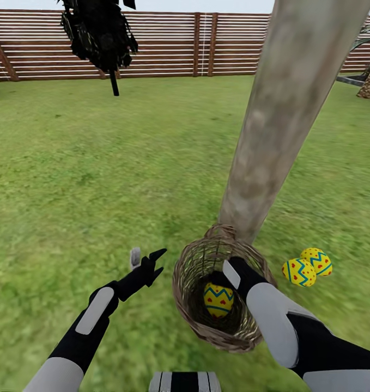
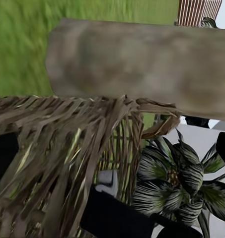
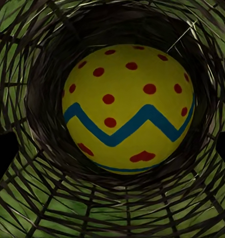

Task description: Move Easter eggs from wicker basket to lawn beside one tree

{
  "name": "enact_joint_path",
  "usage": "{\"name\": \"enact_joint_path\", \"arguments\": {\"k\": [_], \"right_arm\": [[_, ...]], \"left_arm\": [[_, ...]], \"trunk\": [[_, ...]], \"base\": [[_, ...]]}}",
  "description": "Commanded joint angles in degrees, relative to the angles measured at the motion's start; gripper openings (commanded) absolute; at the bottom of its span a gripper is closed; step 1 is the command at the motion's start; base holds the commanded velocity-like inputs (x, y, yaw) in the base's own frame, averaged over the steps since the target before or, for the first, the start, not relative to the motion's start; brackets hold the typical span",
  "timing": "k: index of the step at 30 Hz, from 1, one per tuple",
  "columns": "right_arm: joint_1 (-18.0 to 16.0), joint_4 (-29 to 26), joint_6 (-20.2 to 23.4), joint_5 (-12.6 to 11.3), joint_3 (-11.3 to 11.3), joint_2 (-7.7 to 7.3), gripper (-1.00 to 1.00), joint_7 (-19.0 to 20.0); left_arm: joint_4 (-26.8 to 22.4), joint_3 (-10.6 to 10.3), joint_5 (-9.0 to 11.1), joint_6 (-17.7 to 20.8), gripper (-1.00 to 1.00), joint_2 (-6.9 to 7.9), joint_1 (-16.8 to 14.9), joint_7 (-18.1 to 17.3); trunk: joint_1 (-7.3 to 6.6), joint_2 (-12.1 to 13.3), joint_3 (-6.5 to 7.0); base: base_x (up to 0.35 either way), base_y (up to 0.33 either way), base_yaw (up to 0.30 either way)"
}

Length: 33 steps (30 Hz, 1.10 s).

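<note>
Head view: wicker basket (image 1: 220, 288) on the lawn (image 1: 97, 179), tipped toward the robot, its far rim touching the base of the tree (image 1: 285, 114), whose pale mottled trunk rises to 1 o'clock. One Easter egg (image 1: 218, 299) lies inside the basket. Two more eggs (image 1: 298, 272) (image 1: 316, 261) rest on the grass at 3 o'clock of the basket, touching each other, close to the trunk. Right gripper reaches into the basket mouth from 5 o'clock; fingertips hidden by the weave. Left gripper (image 1: 152, 264) hovers just beside the basket at 9 o'clock, fingers spread, holding nothing. Slat fence (image 1: 206, 43) at 12 o'clock; dark-leaved thin tree (image 1: 100, 32) at 11.

Left wrist view: basket weave (image 2: 67, 148) close up, the trunk (image 2: 142, 64) behind it, a striped-leaf plant (image 2: 177, 183) beyond.

Right wrist view: the egg (image 3: 128, 106) sits dead centre, deep in the basket (image 3: 112, 208), blue zigzag and red dots facing the camera. Dark finger edges at both sides, well apart, not touching the egg: claw released.
</note>
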Motion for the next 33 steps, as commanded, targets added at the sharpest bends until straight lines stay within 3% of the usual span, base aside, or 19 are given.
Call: {"name": "enact_joint_path", "arguments": {"k": [1,9,15,23,29,30,33], "right_arm": [[0.0,-0.1,0.1,-0.3,-0.1,0.03,1.0,-0.4],[-1.0,-0.8,0.1,0.2,0.6,-0.13,1.0,-0.3],[-1.2,-1.5,-0.4,0.8,2.4,-1.23,1.0,-0.1],[-1.2,-1.8,-0.6,0.8,2.5,-1.26,1.0,0.3],[-1.2,-1.8,-0.5,0.9,2.5,-1.24,1.0,2.1],[-1.2,-1.8,-0.5,0.9,2.5,-1.25,1.0,5.0],[-1.2,-1.8,-0.6,1.6,2.5,-1.3,1.0,5.3]], "left_arm": [[0.0,0.0,0.2,0.2,1.0,-0.01,0.0,-0.1],[0.4,0.1,0.3,-0.1,1.0,-0.42,0.5,-0.2],[0.4,0.1,0.3,-0.1,1.0,-0.45,0.6,-0.2],[0.4,0.1,0.2,-0.1,1.0,-0.45,0.6,-0.2],[0.4,0.1,0.2,-0.1,1.0,-0.45,0.6,-0.2],[0.4,0.1,0.2,-0.1,1.0,-0.45,0.6,-0.2],[0.4,0.1,0.2,-0.1,1.0,-0.45,0.6,-0.2]], "trunk": [[0.01,0.0,-0.27],[0.07,-0.1,-0.7],[0.07,-0.1,-0.7],[0.07,-0.1,-0.7],[0.22,-0.1,-2.03],[0.25,-0.2,-2.26],[0.33,-0.2,-2.92]], "base": [[0.0,0.0,0.0],[0.0,0.0,0.0],[0.0,0.0,0.0],[0.0,0.0,0.0],[0.0,0.0,0.0],[0.0,0.0,0.0],[0.0,0.0,0.0]]}}
